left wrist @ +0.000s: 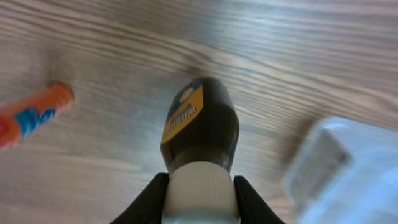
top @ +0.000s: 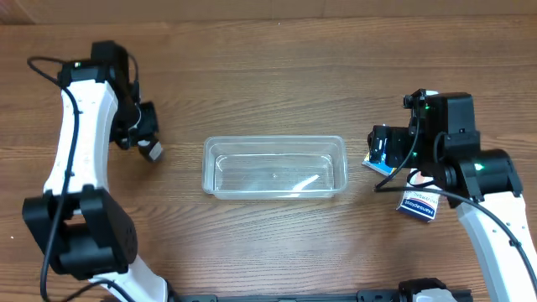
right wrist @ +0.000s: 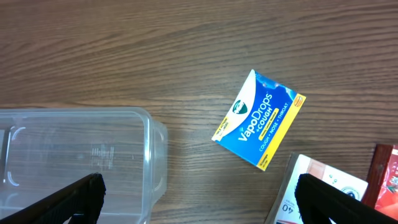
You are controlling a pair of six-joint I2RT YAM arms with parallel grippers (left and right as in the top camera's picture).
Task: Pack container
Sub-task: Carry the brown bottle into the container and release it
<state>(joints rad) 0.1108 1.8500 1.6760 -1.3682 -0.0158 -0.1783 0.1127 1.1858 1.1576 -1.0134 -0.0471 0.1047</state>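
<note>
At table centre we note the container (top: 275, 168), upright on the wood between both arms. To its left, the left gripper (left wrist: 200, 196) clamps the white cap of a dark bottle (left wrist: 202, 121); an orange tube (left wrist: 34, 115) lies nearby. The right gripper (right wrist: 199, 193) is spread wide over a blue VapoDrops packet (right wrist: 260, 119), just right of the container.
</note>
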